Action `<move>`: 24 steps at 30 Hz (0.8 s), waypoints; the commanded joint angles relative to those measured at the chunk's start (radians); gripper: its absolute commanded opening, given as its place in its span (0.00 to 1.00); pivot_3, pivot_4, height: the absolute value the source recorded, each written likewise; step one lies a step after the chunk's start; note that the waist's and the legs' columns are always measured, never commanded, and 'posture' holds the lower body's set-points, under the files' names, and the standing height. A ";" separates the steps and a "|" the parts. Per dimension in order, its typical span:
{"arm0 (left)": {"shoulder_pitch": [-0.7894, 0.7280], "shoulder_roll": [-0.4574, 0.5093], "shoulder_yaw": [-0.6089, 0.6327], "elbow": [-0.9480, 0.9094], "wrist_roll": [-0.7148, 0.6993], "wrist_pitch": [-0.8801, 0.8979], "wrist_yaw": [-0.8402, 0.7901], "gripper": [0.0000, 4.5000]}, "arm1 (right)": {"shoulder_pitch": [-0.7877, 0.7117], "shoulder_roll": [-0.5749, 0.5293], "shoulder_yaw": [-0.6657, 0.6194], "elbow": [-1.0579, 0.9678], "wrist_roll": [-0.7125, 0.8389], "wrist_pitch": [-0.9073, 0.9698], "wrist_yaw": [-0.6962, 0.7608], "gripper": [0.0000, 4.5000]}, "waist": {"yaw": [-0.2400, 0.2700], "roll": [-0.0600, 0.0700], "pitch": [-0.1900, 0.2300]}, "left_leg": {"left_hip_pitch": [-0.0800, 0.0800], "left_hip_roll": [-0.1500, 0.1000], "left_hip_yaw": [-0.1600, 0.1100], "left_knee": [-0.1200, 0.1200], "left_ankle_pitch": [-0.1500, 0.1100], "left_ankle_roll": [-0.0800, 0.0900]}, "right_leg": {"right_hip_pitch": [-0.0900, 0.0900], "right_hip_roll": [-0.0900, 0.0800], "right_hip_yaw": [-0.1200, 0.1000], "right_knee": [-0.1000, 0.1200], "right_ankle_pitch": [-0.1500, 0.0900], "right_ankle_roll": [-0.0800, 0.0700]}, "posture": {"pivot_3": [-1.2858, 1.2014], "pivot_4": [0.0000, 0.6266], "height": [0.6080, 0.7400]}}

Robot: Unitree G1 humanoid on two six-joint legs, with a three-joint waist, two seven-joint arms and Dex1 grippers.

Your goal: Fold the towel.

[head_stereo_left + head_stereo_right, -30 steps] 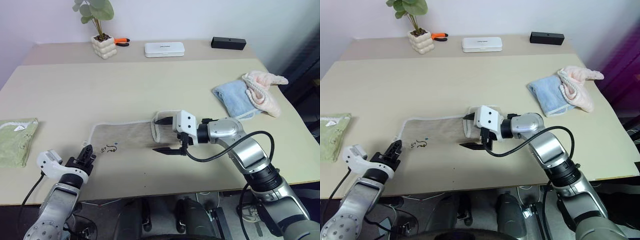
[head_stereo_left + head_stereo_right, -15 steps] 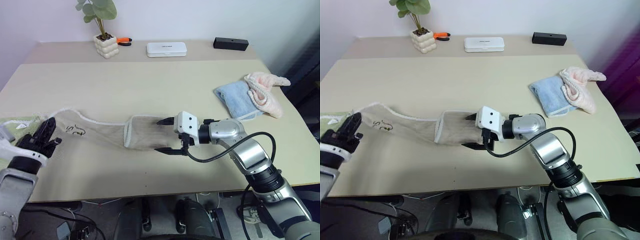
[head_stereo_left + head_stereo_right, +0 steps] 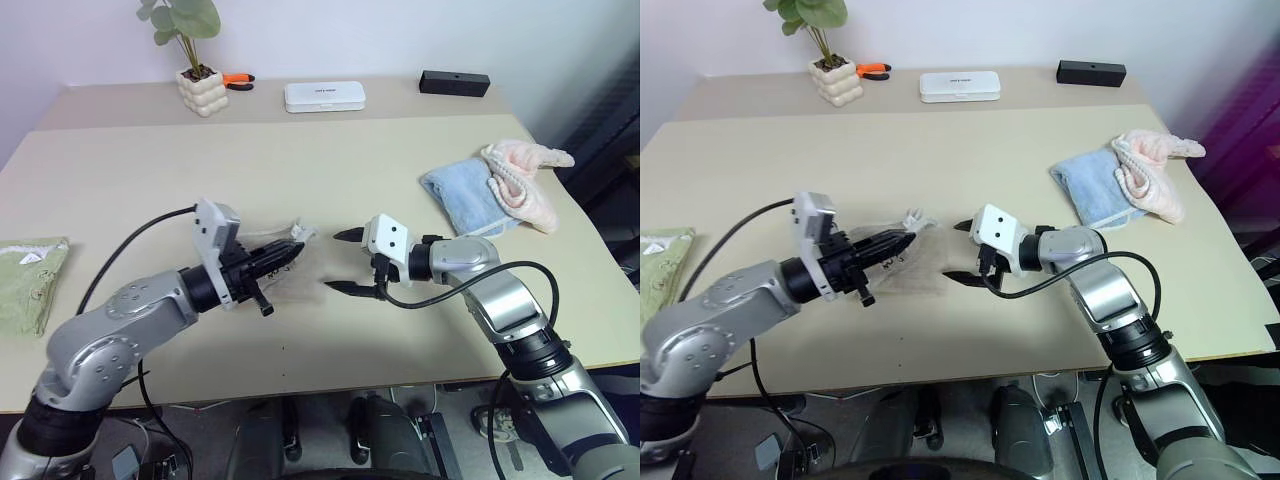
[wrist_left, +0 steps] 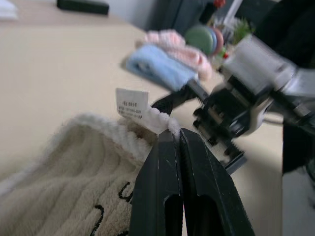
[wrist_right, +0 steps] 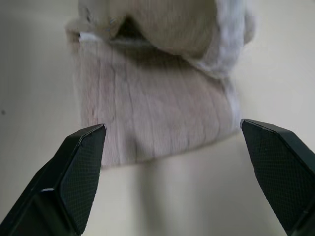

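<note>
Two grippers are seen: the left gripper (image 3: 290,250) is clamped on the towel (image 3: 902,262) corner, the right gripper (image 3: 340,262) is held apart at 3 o'clock of it.

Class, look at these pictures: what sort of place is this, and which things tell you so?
Probably a lab or office workroom, not a home laundry: a plain beige table against a bare wall, with pliers, a white case and a potted plant at its back.

Towel (image 5: 157,108): beige terry cloth, ribbed nap, whitish corded edge, paper-like label. Counter (image 3: 300,160): smooth matt cream laminate. Right gripper (image 3: 343,262): matt black plastic fingers (image 5: 78,172) w/ textured pads, glossy white housing. Left gripper (image 3: 285,252): matt black.
</note>
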 commanded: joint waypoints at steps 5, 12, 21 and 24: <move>-0.010 -0.050 0.006 0.036 0.049 0.025 -0.078 0.13 | 0.029 -0.029 -0.048 -0.049 -0.003 -0.013 -0.023 1.00 | 0.002 0.000 0.000 | -0.001 0.003 0.000 0.002 0.000 0.000 | 0.000 0.000 0.000 0.000 0.001 -0.001 | 0.52 0.24 0.93; 0.040 -0.037 0.234 0.003 -0.171 0.069 -0.085 0.62 | 0.010 -0.057 -0.068 -0.010 -0.012 -0.029 -0.019 1.00 | -0.001 0.000 0.000 | 0.000 0.004 0.000 0.002 0.000 0.001 | 0.000 0.000 0.000 0.000 0.001 -0.002 | 0.52 0.24 0.93; 0.156 0.036 0.450 0.039 -0.073 0.019 -0.008 0.26 | -0.068 -0.014 -0.145 -0.015 0.116 0.075 -0.008 0.25 | 0.002 -0.001 0.000 | 0.000 0.004 -0.001 0.003 0.000 0.001 | 0.001 0.001 0.000 0.000 0.001 -0.002 | 0.52 0.24 0.93; 0.172 0.034 0.324 0.015 0.091 -0.020 -0.021 0.14 | -0.096 0.064 -0.123 -0.038 0.147 0.132 -0.037 0.01 | 0.003 0.000 0.000 | 0.000 0.004 0.000 0.003 0.000 0.001 | 0.001 0.001 0.000 0.000 0.002 -0.003 | 0.52 0.24 0.93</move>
